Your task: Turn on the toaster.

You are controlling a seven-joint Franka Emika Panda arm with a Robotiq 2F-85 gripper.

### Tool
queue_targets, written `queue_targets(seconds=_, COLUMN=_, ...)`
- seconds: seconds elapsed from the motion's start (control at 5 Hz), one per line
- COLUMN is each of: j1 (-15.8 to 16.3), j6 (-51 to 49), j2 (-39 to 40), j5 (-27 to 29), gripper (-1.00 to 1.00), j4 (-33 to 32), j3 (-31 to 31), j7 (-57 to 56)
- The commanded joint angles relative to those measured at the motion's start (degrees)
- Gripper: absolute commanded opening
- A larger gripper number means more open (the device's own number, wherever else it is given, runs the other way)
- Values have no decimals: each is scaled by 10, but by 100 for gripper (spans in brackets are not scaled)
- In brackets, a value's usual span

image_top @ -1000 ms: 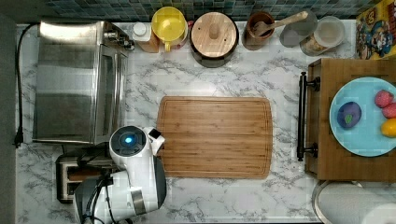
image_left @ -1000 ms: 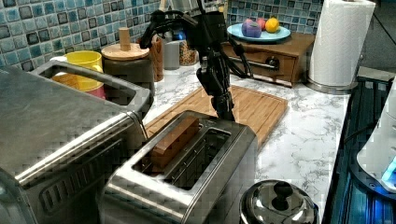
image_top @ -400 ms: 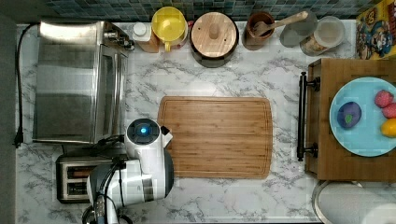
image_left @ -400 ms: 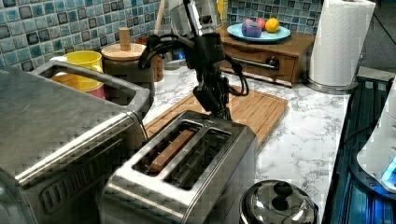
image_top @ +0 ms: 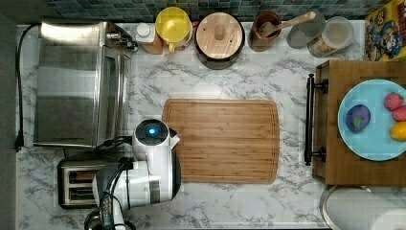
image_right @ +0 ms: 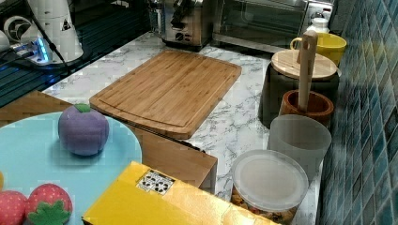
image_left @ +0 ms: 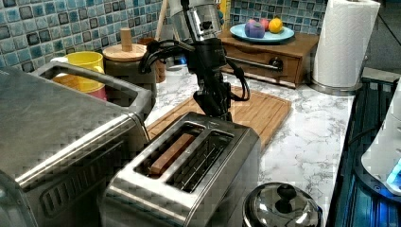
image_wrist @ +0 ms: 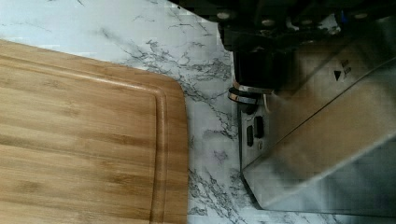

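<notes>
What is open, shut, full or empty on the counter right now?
toaster: slice sunk low in one slot, other slot empty.
toaster oven: door shut.
round canister: wooden lid on.
plastic jar: lid on.
blue plate: holds toy fruit.
cutting board: bare.
end effector: at the toaster's far end.

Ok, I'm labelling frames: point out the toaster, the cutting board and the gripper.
toaster (image_left: 189,156), left view, top between the slots.
cutting board (image_top: 225,139), top view, board's middle.
gripper (image_left: 215,104), left view, black fingers by the toaster's far end.
</notes>
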Motion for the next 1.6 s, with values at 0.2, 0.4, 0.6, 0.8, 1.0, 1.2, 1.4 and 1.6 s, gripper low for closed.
queue_targets(seconds=0.2, j1=2, j6=112, j2=46, j5=-16, gripper=-100, j4=-123, j3=1, j7=-19)
queue_targets(seconds=0.4, j1=3, j6=112, j2=46, j5=-16, gripper=-100, j4=-123, j3=0, j7=-19)
queue_targets(seconds=0.6, j1=6, j6=112, j2=46, j5=-16, gripper=-100, j4=-123, j3=-2, j7=-19)
queue_targets(seconds=0.8, j1=5, j6=112, j2=46, j5=-16, gripper=-100, j4=-123, j3=-1, j7=-19)
queue_targets(seconds=1.0, j1=6, j6=111, j2=46, j5=-16, gripper=-100, j4=-123, j3=-2, j7=-19)
queue_targets(seconds=1.2, j1=7, j6=111, j2=46, j5=-16, gripper=-100, j4=-123, j3=-4, j7=-19)
queue_targets(seconds=1.4, j1=8, j6=111, j2=46, j5=-15, gripper=-100, j4=-123, j3=-4, j7=-20)
queue_targets(seconds=1.6, j1=5, j6=112, j2=46, j5=-16, gripper=-100, j4=-123, j3=-2, j7=-19)
